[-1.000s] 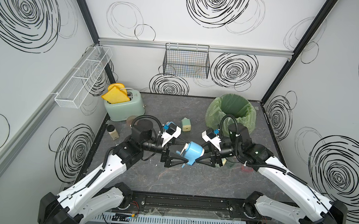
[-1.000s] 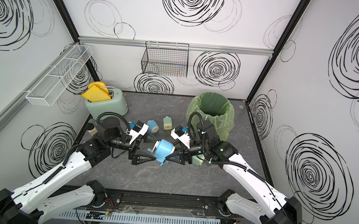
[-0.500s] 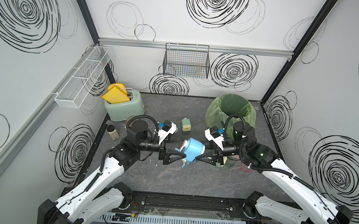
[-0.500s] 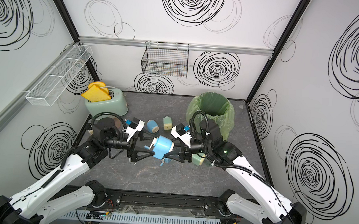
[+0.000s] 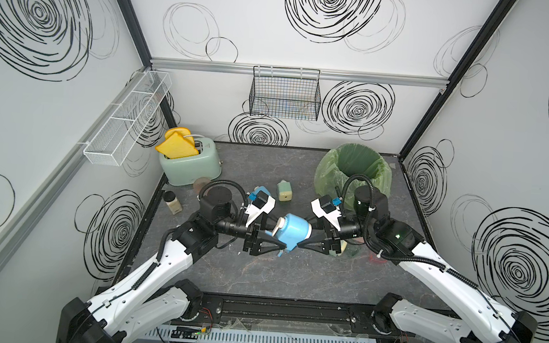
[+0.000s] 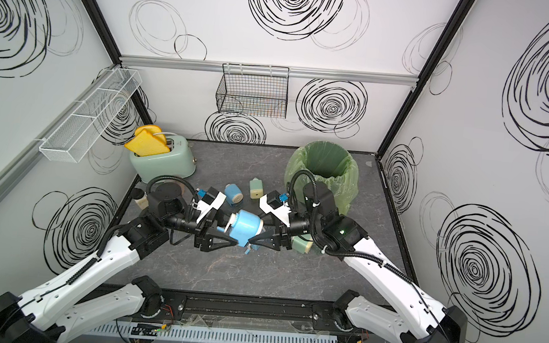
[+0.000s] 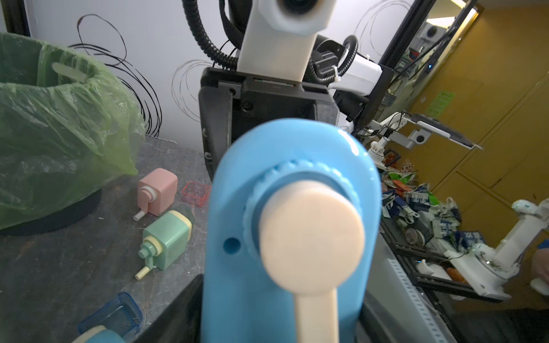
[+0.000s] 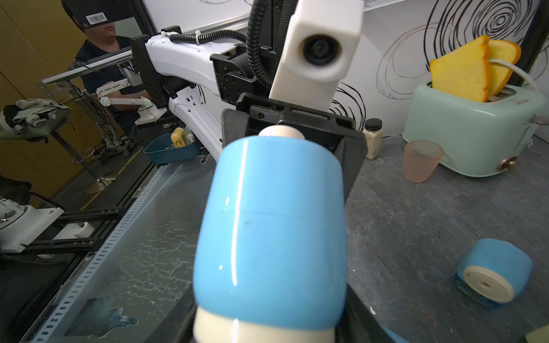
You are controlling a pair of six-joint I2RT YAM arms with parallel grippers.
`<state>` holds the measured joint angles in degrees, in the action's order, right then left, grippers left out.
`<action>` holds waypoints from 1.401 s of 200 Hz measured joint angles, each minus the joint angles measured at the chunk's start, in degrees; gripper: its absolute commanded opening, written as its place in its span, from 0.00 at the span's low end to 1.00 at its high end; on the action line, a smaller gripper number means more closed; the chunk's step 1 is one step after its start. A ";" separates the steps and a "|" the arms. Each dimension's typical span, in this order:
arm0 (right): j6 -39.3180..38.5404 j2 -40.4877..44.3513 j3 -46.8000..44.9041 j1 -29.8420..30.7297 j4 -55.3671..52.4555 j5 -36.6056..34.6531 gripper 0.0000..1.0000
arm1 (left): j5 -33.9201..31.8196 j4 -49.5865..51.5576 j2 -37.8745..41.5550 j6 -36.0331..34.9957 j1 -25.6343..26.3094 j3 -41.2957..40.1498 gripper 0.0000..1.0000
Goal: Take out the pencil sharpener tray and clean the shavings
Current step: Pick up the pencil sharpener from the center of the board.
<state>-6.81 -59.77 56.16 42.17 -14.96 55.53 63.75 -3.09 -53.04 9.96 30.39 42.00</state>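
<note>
Left gripper (image 5: 279,237): closing on the crank end of the blue pencil sharpener (image 5: 292,231).
Right gripper (image 5: 305,236): clamped on its opposite end.
Where: lifted above mid-table, lying sideways between both arms.
Bin (image 5: 328,175): far right, beyond the right arm.

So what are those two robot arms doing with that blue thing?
They have a blue pencil sharpener between them, above the table. The right gripper grips one end, and the left gripper is closing around the end with the crank. A green-lined bin stands just behind them, ready for the shavings.
</note>
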 measured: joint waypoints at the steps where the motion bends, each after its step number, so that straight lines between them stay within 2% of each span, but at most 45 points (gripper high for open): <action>1: 0.02 0.00 0.02 0.02 0.00 -0.02 0.34 | 0.00 -0.02 0.00 -0.13 0.00 0.00 0.64; 19: 0.22 -0.59 0.28 0.02 -0.04 -0.46 0.35 | -0.28 0.00 0.02 -0.42 -0.37 0.00 0.58; 27: 0.11 -0.83 0.39 0.02 -0.02 -0.59 0.38 | -0.37 0.04 0.13 -0.42 -0.61 0.00 0.53; 37: 0.11 -0.96 0.44 0.02 0.02 -0.68 0.44 | -0.39 0.09 0.22 -0.46 -0.83 0.00 0.44; 47: 0.15 -0.96 0.44 0.02 0.07 -0.87 0.50 | -0.48 0.07 0.26 -0.46 -0.98 0.00 0.41; 55: 0.39 -0.92 0.44 0.02 0.28 -0.96 0.62 | -0.55 -0.09 0.35 -0.26 -1.25 -0.02 0.39; 70: 1.77 -0.55 0.17 -0.37 2.16 -1.05 0.75 | -0.70 -2.21 0.81 1.09 -1.75 -0.48 0.33; 102: 7.69 4.28 -4.37 -3.74 12.22 0.17 0.90 | -1.51 -12.79 3.02 9.70 -4.33 -5.16 0.30; 123: 12.85 5.53 -6.95 -5.40 19.23 0.37 0.92 | -3.30 -22.29 2.99 16.70 -4.42 -8.68 0.28; 155: 22.16 2.58 -9.66 -5.55 29.09 -0.09 0.95 | -8.26 -35.89 4.66 25.40 -4.02 -13.92 0.28; 193: 27.52 0.63 -11.30 -4.28 35.08 -1.66 0.95 | -14.05 -50.99 5.73 33.18 -2.56 -17.20 0.27; 231: 29.33 0.39 -11.50 -0.92 40.11 -4.74 0.95 | -16.74 -58.58 4.68 36.22 -0.09 -17.68 0.26; 280: 29.51 -0.20 -11.50 3.32 44.37 -10.08 0.94 | -18.10 -60.46 3.91 36.81 1.40 -18.40 0.26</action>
<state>22.70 -59.96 44.66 45.50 29.41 45.45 45.65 -63.55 -49.12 46.76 31.79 23.59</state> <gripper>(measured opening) 0.945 0.626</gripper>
